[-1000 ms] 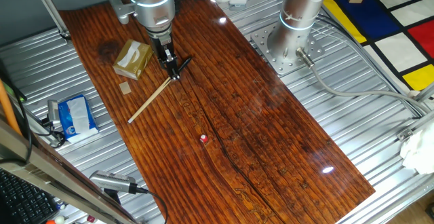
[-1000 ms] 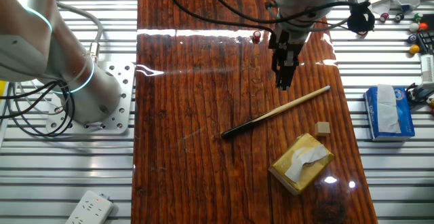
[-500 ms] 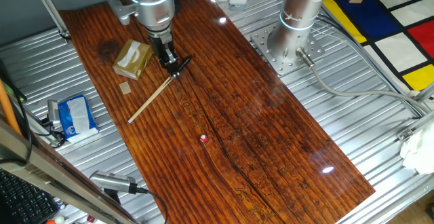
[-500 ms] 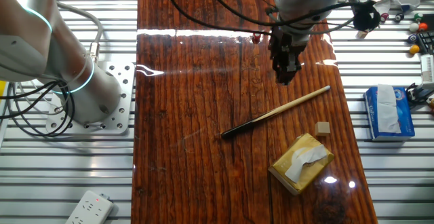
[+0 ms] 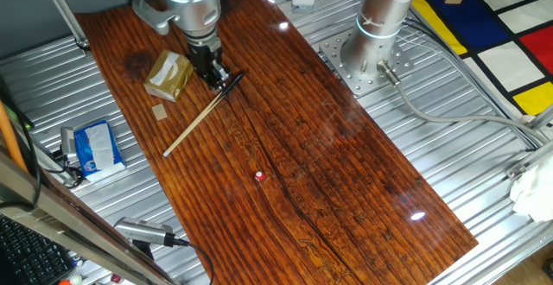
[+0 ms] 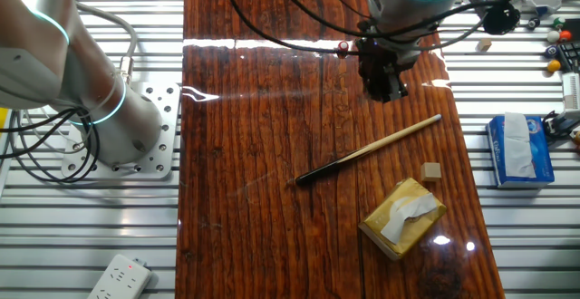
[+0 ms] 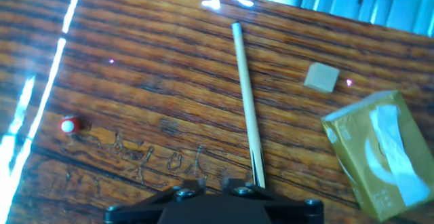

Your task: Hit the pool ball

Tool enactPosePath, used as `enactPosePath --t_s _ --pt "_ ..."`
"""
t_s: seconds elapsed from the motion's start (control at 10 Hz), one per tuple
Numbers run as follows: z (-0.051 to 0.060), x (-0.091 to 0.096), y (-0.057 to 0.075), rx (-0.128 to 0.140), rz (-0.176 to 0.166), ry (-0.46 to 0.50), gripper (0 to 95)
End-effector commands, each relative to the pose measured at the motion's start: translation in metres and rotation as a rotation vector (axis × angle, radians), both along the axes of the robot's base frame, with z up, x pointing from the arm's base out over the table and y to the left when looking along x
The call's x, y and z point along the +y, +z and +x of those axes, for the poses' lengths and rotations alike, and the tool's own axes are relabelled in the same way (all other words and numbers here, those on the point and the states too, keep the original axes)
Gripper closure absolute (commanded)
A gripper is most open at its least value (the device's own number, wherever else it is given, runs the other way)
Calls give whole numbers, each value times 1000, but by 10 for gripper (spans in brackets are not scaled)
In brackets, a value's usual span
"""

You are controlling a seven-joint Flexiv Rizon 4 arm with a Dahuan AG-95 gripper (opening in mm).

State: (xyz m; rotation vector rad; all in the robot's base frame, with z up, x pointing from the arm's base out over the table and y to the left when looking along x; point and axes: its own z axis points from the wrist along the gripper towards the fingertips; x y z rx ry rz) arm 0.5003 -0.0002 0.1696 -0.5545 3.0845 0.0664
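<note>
The pool ball [image 5: 259, 176] is a tiny red ball with a white spot, alone on the wooden board. It also shows in the other fixed view [image 6: 343, 47] and at the left of the hand view [image 7: 68, 125]. The thin wooden stick [image 5: 200, 116] lies flat on the board, its dark end by the gripper; it also shows in the other fixed view [image 6: 372, 149] and the hand view [image 7: 247, 108]. My gripper [image 5: 217, 74] hangs above the stick's dark end, jaws close together and holding nothing. It also shows in the other fixed view [image 6: 381, 88] and the hand view [image 7: 211, 184].
A tan tissue pack [image 5: 169, 74] and a small tan wooden cube [image 5: 159, 112] lie left of the stick. A blue tissue pack [image 5: 97, 147] sits off the board on the metal table. The robot base [image 5: 371, 52] stands at the right.
The gripper has turned slightly in place and brought its jaws closer together. Stick and ball have not moved.
</note>
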Motion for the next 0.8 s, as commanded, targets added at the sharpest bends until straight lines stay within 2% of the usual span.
enactPosePath --t_s 0.1,0.3,0.6,0.7,0.8 --pt "0 0 0 1 0 11 950" --pt "0 0 -2 0 2 17 950" --pt "0 -1 -4 -1 -5 75 950" --pt "0 -1 -5 8 -47 137 950" --pt "0 -2 -7 12 -69 176 950"
